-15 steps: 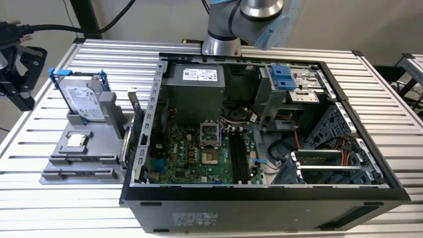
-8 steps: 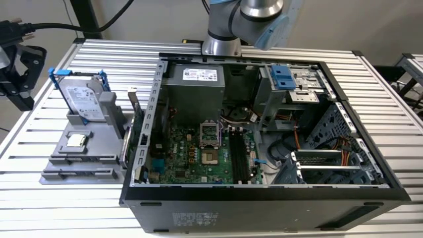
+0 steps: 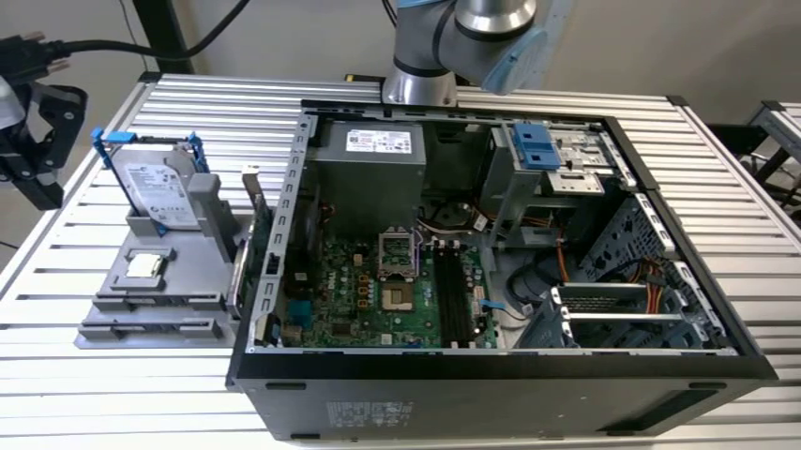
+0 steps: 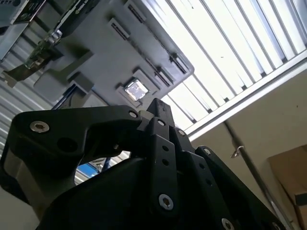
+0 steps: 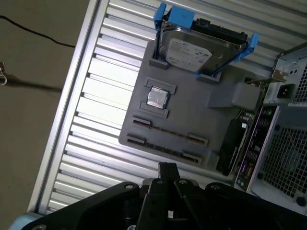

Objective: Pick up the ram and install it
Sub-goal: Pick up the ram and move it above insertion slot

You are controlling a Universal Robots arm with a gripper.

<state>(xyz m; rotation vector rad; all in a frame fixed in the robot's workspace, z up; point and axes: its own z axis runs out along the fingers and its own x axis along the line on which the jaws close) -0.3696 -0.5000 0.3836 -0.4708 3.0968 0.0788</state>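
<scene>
One ram (image 5: pixel 229 146) at gray holder's (image 5: pixel 192 110) edge, apart from closed hand (image 5: pixel 168 168).

Bare slats of the table (image 3: pixel 75 394) are lying open along its edge at the exterior view's left, while a standing hard drive (image 3: pixel 163 192) is walling one end of the grey tray (image 3: pixel 150 314) and the computer case's side wall (image 3: pixel 291 206) is crowding the ram (image 5: pixel 229 146) just beside it.
</scene>
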